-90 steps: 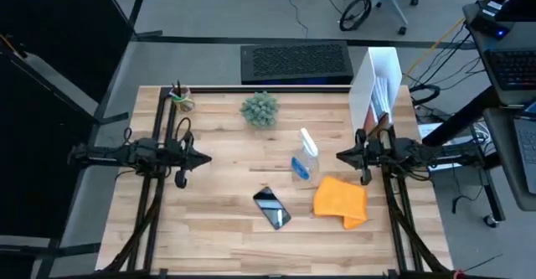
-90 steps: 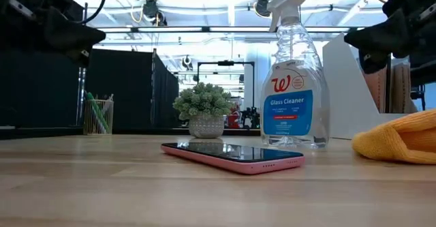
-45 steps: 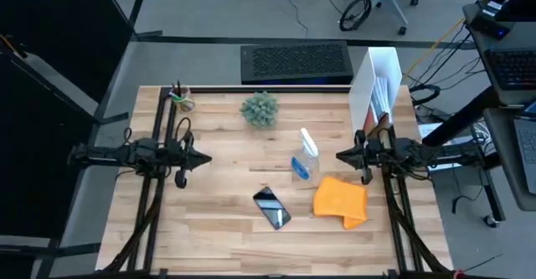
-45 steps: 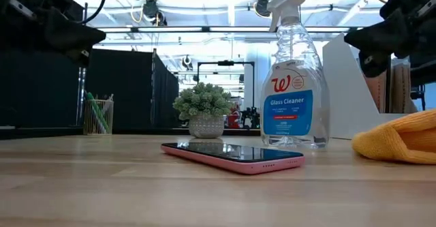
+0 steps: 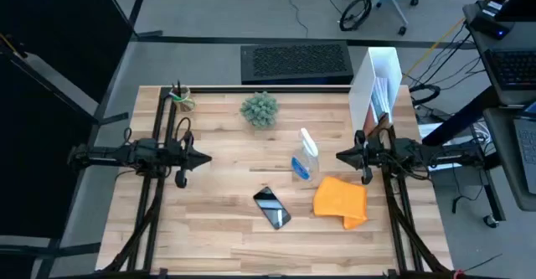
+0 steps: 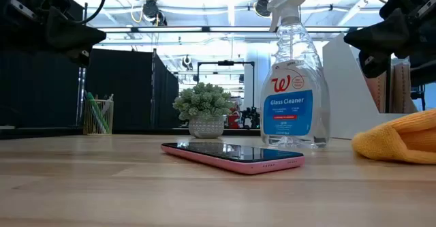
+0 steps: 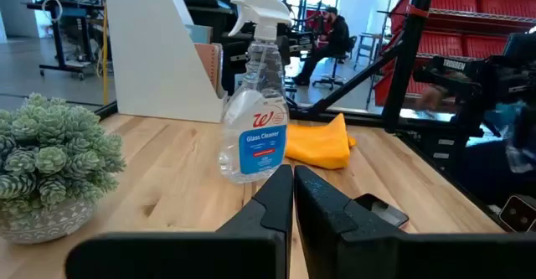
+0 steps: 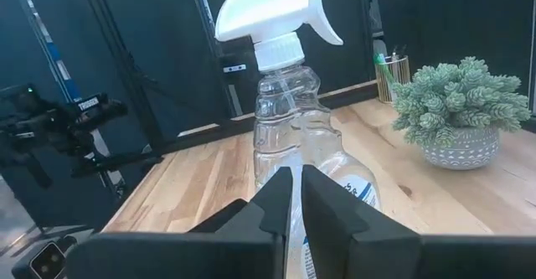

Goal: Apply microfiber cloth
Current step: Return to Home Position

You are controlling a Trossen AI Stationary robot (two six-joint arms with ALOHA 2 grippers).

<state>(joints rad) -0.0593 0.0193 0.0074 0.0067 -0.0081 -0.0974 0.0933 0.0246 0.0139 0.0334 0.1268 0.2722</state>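
Right end effector [image 5: 339,155] hangs above the counter [image 5: 218,245] on its right side, fingers pressed together, gripping nothing. Cloth [image 5: 342,200] lies bunched on the counter near it, lower down and toward the front edge, not touching it. Phone [image 5: 271,208] lies flat beside the cloth toward centre, apart from it. Bottle [image 5: 305,157] stands upright just off the right end effector's tip, behind the phone. Left end effector [image 5: 208,157] hangs over the left side, fingers together, empty, well apart from the cloth. Plant [image 5: 260,109] sits at the back.
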